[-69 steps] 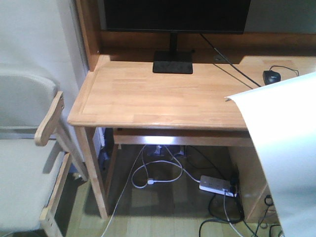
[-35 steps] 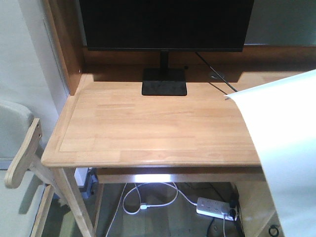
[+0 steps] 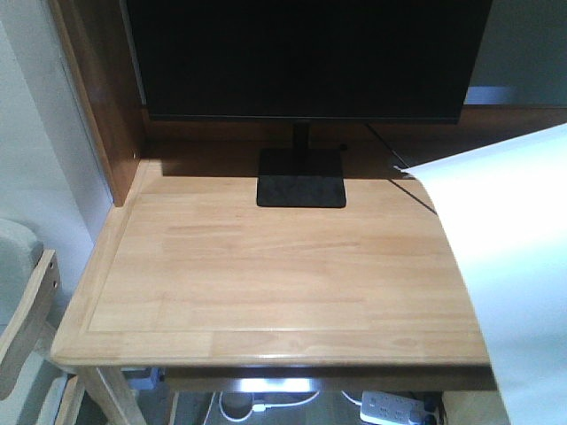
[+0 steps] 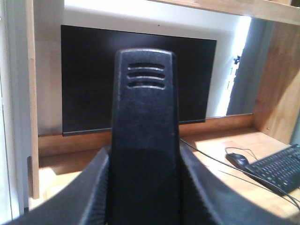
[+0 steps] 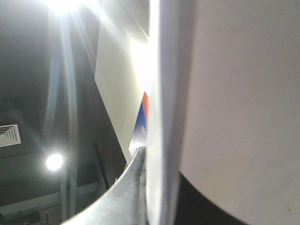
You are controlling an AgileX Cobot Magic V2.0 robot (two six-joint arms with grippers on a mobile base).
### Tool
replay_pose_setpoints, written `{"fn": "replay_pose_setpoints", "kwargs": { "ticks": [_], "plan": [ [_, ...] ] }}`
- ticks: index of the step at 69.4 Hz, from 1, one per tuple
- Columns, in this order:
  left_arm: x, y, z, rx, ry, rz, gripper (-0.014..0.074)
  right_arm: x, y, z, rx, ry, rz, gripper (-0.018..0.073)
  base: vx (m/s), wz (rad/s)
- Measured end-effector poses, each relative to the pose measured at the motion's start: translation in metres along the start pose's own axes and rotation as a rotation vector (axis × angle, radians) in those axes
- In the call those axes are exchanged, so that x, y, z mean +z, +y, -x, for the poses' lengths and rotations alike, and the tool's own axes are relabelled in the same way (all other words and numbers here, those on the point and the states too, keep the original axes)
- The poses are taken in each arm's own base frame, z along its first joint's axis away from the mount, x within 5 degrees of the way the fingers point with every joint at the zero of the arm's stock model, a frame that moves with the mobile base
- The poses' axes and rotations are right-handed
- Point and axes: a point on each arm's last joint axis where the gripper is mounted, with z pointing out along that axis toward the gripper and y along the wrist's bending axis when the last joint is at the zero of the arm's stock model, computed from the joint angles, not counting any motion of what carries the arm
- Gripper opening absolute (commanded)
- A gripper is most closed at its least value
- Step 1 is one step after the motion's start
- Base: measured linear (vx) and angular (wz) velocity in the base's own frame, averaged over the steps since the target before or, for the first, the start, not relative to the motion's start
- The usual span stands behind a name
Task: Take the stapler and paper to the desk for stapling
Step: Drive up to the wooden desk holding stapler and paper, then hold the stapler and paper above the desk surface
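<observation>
The plain white rectangular sheet of paper (image 3: 505, 248) filled the right side of the front view. Its right and lower edges were cut off by the frame, and it covered that corner of the light natural-wood tabletop (image 3: 266, 283). Whether the sheet touched the wood could not be told, and no arm showed in this view.

From the right wrist, the paper (image 5: 225, 93) appeared nearly edge-on and blurred. It ran down between the right fingers (image 5: 124, 192), which were closed on it. Glare from ceiling lights washed out much of the rest.

From the left wrist, the small black wedge-shaped stapler (image 4: 144, 108) stood end-on, pinched between the left fingers (image 4: 91, 187), with its lower part out of frame. Only three slots on its black face could be made out. It was held in the air short of the desk, in front of the large black monitor (image 4: 93, 79).

To the right, a black keyboard (image 4: 276, 168) was cut off by the frame, with a black mouse (image 4: 236, 160) just beside it. Under the tabletop, a white power strip (image 3: 390, 407) was only partly visible.
</observation>
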Motion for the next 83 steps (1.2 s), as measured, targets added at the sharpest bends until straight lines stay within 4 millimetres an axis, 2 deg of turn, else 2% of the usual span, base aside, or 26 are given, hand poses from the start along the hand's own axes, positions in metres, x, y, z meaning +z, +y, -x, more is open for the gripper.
{"fn": "replay_pose_setpoints", "kwargs": {
  "ticks": [83],
  "plan": [
    [0.0,0.0,0.0,0.0,0.0,0.0,-0.0006,0.0,0.0,0.0,0.0,0.0,0.0,-0.0008,0.12,0.01]
  ]
}}
